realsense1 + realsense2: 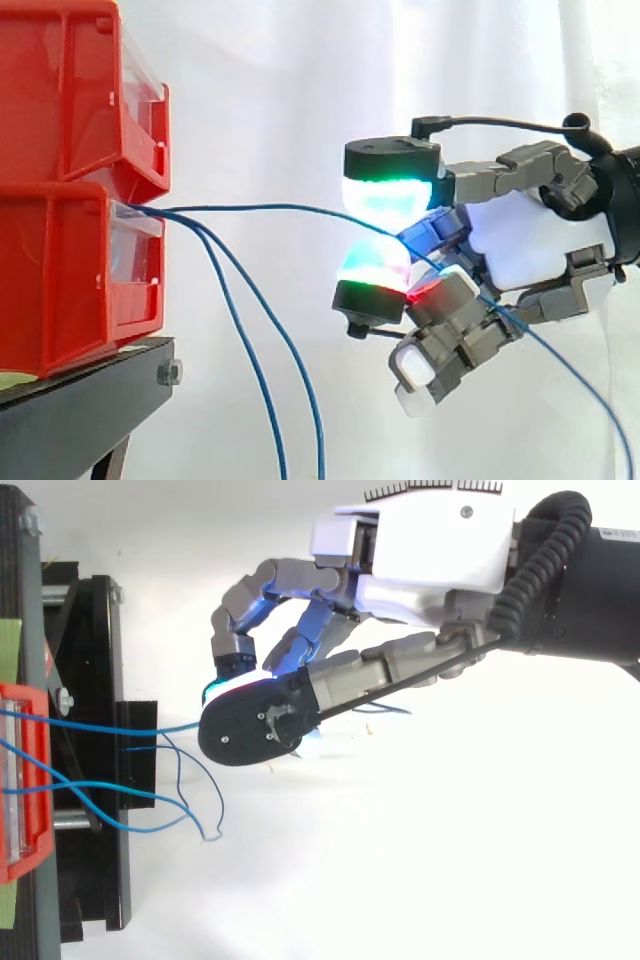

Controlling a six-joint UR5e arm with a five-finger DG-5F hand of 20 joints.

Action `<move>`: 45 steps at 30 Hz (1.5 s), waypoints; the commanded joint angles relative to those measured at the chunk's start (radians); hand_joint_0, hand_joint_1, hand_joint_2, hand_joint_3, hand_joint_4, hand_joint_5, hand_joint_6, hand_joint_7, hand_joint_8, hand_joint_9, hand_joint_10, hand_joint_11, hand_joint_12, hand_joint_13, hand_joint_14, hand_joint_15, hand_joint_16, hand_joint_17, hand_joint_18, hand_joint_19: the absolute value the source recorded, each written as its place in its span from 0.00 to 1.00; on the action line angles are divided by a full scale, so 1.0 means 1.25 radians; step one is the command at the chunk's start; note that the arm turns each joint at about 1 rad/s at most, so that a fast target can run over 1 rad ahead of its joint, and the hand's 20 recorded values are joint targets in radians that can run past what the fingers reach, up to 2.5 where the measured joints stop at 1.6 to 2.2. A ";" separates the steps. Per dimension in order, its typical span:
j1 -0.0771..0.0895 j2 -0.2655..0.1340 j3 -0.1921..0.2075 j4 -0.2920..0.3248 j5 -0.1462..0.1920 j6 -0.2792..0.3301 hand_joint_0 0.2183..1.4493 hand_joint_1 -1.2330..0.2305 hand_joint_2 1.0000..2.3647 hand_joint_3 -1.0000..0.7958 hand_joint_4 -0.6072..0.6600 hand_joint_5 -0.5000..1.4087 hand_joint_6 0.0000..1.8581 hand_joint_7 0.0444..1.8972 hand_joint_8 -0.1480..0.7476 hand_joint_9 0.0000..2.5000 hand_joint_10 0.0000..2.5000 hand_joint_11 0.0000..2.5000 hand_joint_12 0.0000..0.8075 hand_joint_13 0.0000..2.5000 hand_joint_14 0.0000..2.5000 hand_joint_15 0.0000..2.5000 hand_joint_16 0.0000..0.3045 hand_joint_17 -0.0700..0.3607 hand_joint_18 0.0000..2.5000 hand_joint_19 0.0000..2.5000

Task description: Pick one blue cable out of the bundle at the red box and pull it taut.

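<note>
white curtain [270,80] hanging behind, robot hand [545,240] is pinching one thin blue cable [280,206] btw glowing pads [385,195], near stacked red plastic box [60,290]; looking light, floppy, prob slippery, so gripping mid-span w/ firm squeeze.

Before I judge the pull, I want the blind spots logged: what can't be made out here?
- Side view: lower ends of the two hanging cables, cut off by the bottom edge.
- Side view: far end of the held cable, cut off at the lower right corner.
- Top view: where the fingers meet that cable, hidden under a black fingertip back.
- Side view: the cables' start inside the red box, hidden by its wall.
</note>
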 commanded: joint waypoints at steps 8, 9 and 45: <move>0.000 0.000 0.002 0.000 0.000 0.000 0.32 0.35 0.01 0.52 0.63 0.18 0.50 0.56 0.63 0.45 0.01 0.47 0.53 0.32 0.01 0.22 0.21 0.50 0.25 0.17; 0.000 0.001 0.002 0.000 0.000 0.000 0.32 0.35 0.01 0.52 0.63 0.18 0.50 0.56 0.63 0.45 0.01 0.47 0.53 0.32 0.01 0.22 0.21 0.50 0.25 0.17; -0.005 0.037 0.002 -0.070 0.080 -0.080 0.35 0.27 0.01 0.58 0.54 0.20 0.48 0.69 0.60 0.32 0.00 0.21 0.51 0.22 0.00 0.11 0.21 0.49 0.21 0.10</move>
